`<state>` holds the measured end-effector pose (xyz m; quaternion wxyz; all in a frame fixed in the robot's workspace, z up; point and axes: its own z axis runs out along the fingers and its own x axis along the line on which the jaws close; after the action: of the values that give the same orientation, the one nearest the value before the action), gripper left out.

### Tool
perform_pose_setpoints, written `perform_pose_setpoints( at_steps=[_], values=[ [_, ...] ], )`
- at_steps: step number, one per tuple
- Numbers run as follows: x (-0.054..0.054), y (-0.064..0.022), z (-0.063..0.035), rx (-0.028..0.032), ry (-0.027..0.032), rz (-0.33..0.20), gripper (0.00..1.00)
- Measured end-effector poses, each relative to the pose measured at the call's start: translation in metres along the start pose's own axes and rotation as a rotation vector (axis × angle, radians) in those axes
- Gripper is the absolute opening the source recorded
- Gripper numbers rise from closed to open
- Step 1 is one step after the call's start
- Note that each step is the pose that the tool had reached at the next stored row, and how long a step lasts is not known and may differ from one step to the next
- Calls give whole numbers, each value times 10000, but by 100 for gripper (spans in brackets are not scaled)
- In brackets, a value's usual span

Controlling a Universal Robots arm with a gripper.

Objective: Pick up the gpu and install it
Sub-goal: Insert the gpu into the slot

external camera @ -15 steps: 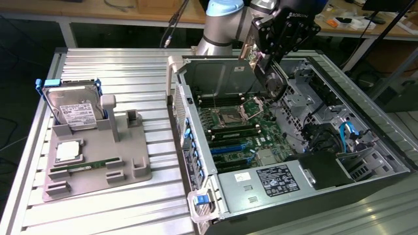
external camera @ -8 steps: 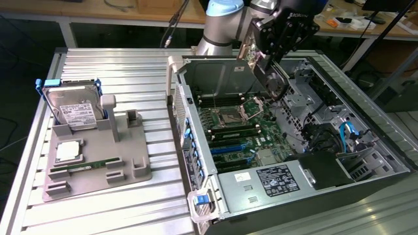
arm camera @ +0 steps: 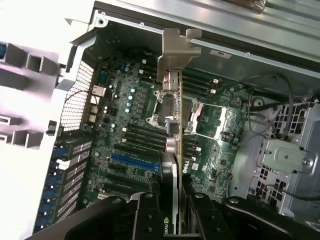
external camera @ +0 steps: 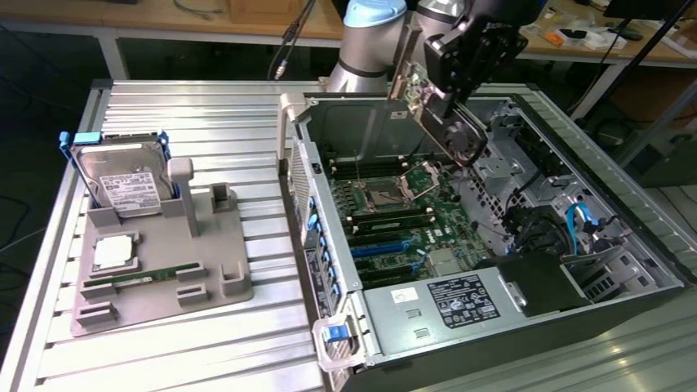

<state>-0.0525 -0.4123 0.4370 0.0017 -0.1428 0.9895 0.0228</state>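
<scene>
An open computer case point(external camera: 300, 163) is seen lying on its side, its green motherboard point(external camera: 392, 212) exposed. The gpu point(external camera: 455, 135) is held tilted above that board, clamped edge-on by the gripper point(external camera: 441, 102). An Nvidia mark point(arm camera: 166, 226) is read on the card; the power-supply label point(external camera: 458, 298) cannot be read.

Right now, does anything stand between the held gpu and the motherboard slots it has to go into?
Nothing visible does. The gripper holds the gpu in the air above the open case, over the motherboard. The blue slots look empty, with no cable or part lying across them.
</scene>
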Motion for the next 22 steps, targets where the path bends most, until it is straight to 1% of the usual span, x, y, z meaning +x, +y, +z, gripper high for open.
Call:
perform_pose_setpoints(
  at_steps=[6, 8, 9, 13, 14, 22],
  values=[
    [-2, -1, 1, -11, 51, -1134, 27],
    [-2, -1, 2, -16, 70, -1557, 27],
    [-3, -1, 3, -19, 85, -1889, 27],
    [-3, -1, 3, -26, 117, -2607, 27],
    [-4, -1, 4, -29, 133, -2968, 27],
    [-9, -3, 6, -44, 199, -4453, 27]
  ],
)
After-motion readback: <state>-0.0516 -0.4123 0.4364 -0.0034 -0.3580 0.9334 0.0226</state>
